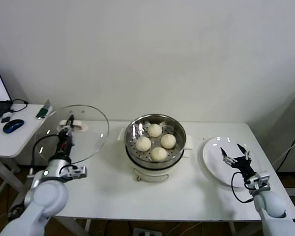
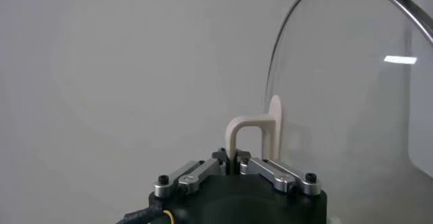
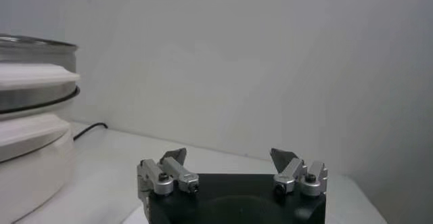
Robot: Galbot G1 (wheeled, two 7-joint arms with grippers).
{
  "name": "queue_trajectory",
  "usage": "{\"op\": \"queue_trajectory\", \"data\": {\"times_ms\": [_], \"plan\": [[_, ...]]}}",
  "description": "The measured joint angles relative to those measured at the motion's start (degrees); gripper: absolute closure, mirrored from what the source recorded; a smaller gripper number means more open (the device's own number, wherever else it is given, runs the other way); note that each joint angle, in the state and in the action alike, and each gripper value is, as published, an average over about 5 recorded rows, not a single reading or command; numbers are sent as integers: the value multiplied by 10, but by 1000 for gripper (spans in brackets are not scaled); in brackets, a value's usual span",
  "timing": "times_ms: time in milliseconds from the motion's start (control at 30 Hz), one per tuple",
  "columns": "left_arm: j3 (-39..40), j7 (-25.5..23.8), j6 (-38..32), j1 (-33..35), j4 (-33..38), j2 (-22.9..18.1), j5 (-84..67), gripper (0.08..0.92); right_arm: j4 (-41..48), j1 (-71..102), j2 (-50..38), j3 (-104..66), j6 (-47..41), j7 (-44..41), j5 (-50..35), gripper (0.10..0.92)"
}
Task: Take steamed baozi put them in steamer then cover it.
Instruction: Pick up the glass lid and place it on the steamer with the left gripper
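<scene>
Plain white wall behind a white table (image 1: 113,196), with a side desk at the robot's left carrying a laptop and a blue mouse (image 1: 13,126).

Head view: round shiny stainless-steel steamer pot (image 1: 155,162) on its white electric base sits mid-table, uncovered. All four cream-white round steamed baozi (image 1: 159,154) lie on the perforated tray inside, so loading looks done. Flat white plate (image 1: 211,155) at the robot's right is bare. Left gripper (image 1: 69,125) is clenched on the cream-white bar handle of the round clear glass lid with metal rim (image 1: 86,140), which is held tilted, off the table, well left of the pot. Right gripper (image 1: 237,156) hovers over the plate, fingers spread, holding nothing.

Left wrist view: left gripper (image 2: 233,164) pinches the bar handle (image 2: 254,132); the glass lid (image 2: 352,97) stands edge-up beyond it.

Right wrist view: right gripper (image 3: 233,168) released, empty; steamer wall (image 3: 34,100) is off to one side.

Left to do, I'd judge: carry the lid over the pot and set it down.
</scene>
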State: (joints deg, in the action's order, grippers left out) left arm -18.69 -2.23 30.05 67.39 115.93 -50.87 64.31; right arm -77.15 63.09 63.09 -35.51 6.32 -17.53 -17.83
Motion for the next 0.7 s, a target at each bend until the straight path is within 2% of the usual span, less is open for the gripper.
{"op": "queue_trajectory", "data": {"times_ms": [200,433,700], "plan": [[75,-40,41,-48,8,-24,25,853,28,-25,-3,12,6,-4,6,203],[167,-80,81,-126,-23,-83,55,853,50,-35,-3,14,14,-9,12,203],[251,-101,117,-205,-78,-156,69,853,56,-35,-2,8,19,-13,14,203]]}}
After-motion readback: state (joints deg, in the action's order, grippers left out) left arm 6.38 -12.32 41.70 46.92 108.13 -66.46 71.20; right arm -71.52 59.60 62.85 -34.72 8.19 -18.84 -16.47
